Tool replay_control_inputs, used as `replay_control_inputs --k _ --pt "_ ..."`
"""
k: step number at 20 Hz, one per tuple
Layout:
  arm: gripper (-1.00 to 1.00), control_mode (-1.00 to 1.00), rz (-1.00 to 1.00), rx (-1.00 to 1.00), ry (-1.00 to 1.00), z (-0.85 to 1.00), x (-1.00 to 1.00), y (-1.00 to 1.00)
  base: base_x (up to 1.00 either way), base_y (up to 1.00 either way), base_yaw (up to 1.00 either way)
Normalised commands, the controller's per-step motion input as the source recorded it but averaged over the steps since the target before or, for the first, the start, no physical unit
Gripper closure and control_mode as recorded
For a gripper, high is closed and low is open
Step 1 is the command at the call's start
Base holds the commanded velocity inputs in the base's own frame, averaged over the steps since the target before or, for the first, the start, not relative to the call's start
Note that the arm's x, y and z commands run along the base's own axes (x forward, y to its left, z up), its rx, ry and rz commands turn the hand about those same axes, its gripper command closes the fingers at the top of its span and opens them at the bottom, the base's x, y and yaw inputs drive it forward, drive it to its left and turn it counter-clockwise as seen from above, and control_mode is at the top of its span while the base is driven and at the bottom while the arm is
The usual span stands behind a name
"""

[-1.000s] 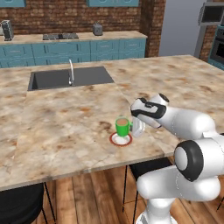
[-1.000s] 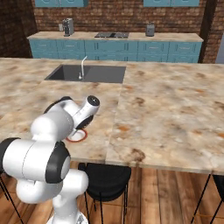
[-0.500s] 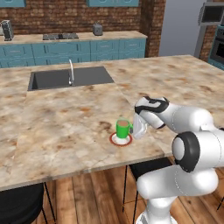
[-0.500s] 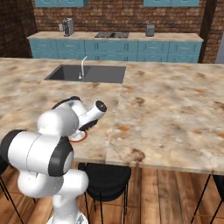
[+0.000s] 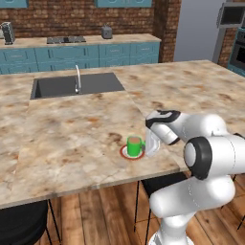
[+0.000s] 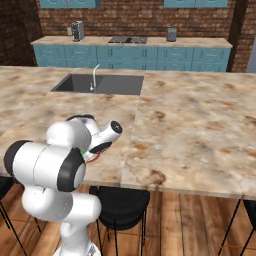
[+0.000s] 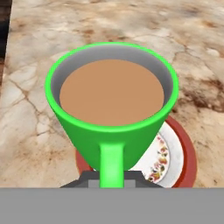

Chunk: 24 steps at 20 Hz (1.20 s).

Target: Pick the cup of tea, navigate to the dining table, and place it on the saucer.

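Hand view showed the cup of tea (image 7: pixel 112 109) at the centre of the frame, brown liquid level inside its bright green wall, with the handle running straight down to the bottom edge, where the dark fingertips of the gripper (image 7: pixel 111 178) were clamped on it. Beneath and just right of the cup lay the saucer (image 7: pixel 183 153), its reddish-brown rim and patterned white face partly exposed at lower right. In the left base view the cup (image 5: pixel 135 145) stood upright within the saucer (image 5: pixel 125 153) at centre frame, near the front edge of the dining table (image 5: pixel 72 134), and the gripper (image 5: pixel 151 145) sat immediately right of it, jaws closed on the handle. The right base view hid most of this behind the arm, leaving only a sliver of saucer rim (image 6: pixel 93 157) at centre left on the table (image 6: pixel 190 130). Judged from these positions, pick-up and navigation appeared complete and the cup seemed seated on the saucer; release and withdrawal remained.
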Motion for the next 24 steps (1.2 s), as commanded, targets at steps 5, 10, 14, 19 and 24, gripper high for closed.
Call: replay_control_inputs --k 5,10,14,19,24 --pt "1.0 -1.0 0.0 0.0 0.01 -0.11 0.09 0.0 0.0 0.0 0.0" --pt "1.0 -1.0 0.0 0.0 0.01 0.0 0.21 0.0 0.0 0.0 0.0" --pt "1.0 -1.0 0.0 0.0 0.02 -0.17 0.05 0.0 0.0 0.0 0.0" --pt "1.0 -1.0 0.0 0.0 0.0 0.0 0.0 0.0 0.0 0.0 0.0" --pt "-1.0 -1.0 0.0 0.0 0.0 0.0 0.0 0.0 0.0 0.0 0.0"
